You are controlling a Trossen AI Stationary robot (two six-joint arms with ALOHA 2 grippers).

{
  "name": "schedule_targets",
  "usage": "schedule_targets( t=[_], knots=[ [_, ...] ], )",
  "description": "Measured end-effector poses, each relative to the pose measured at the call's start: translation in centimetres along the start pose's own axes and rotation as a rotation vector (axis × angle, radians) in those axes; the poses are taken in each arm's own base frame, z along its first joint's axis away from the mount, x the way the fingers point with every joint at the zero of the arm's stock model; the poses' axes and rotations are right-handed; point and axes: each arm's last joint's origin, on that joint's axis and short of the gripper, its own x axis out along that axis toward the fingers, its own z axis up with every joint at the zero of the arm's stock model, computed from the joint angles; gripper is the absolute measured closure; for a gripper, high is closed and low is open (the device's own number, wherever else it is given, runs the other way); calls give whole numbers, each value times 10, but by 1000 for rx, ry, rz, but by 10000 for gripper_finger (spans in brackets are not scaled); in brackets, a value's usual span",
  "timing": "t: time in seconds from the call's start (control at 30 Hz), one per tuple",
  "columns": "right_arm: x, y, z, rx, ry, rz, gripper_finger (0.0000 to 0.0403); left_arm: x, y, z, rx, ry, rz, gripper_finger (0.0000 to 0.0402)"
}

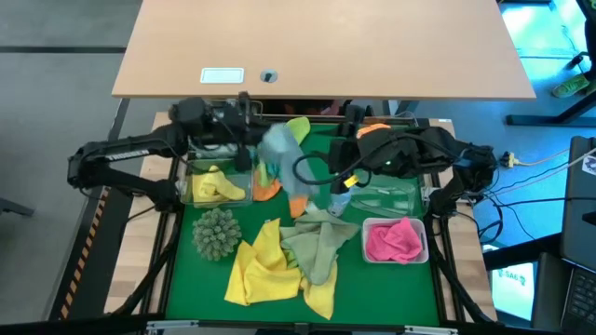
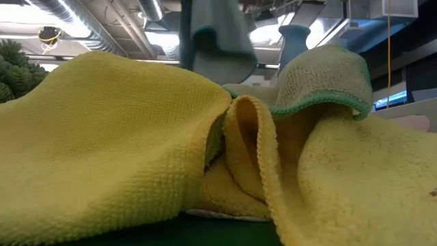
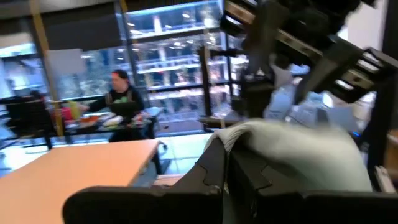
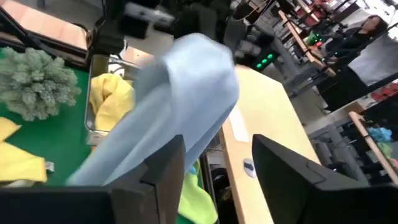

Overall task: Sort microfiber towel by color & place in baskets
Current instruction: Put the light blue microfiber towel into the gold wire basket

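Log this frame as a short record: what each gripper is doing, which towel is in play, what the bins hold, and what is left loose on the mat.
left gripper: shut on light-blue towel, raised over the mat's far side
right gripper: open, beside the same towel
yellow towel bin: holds a yellow towel
pink towel bin: holds a pink towel
loose on mat: yellow towels, light-green towel, spiky ball

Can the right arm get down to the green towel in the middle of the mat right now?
Probably yes: the right pincer stands open, and the green towel lies on top of the yellow towels. The light blue towel hangs from the shut left pincer, close alongside.
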Motion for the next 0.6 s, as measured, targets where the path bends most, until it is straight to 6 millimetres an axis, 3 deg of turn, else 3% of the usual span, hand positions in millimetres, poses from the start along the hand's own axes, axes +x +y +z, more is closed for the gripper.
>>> schedule_targets(
  t=[0.2,0.43,0.6],
  knots=[
    [-12,-4,-11,78,71,43,215,-32,24,20,22,-69,129,401],
    [-13,4,-25,103,198,178,214,-74,47,43,81,-158,318,401],
    [-12,6,-25,124,196,227,214,-97,56,50,105,-172,429,401]
  ],
)
